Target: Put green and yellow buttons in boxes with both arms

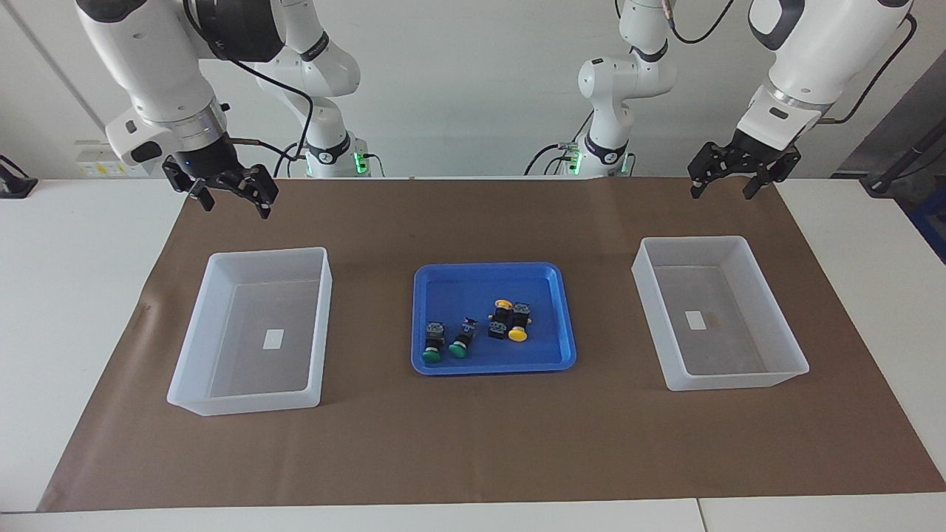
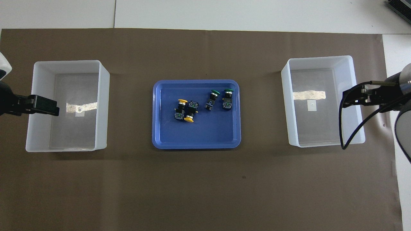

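Left tool [image 1: 723, 181], right tool [image 1: 235, 193] spread, raised; no legible writing.

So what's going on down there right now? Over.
Left gripper and right gripper open, raised, holding nothing. Four green and yellow push-buttons lie in the blue plastic tray. Both translucent white boxes hold none.

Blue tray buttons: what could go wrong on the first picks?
1. The two yellow buttons lie pressed side by side, caps opposite ways; a claw closing on one may drag or pinch both.
2. All four lie on their sides in the blue tray; round caps could roll or slip.
3. The green buttons sit close together, leaving little finger room.
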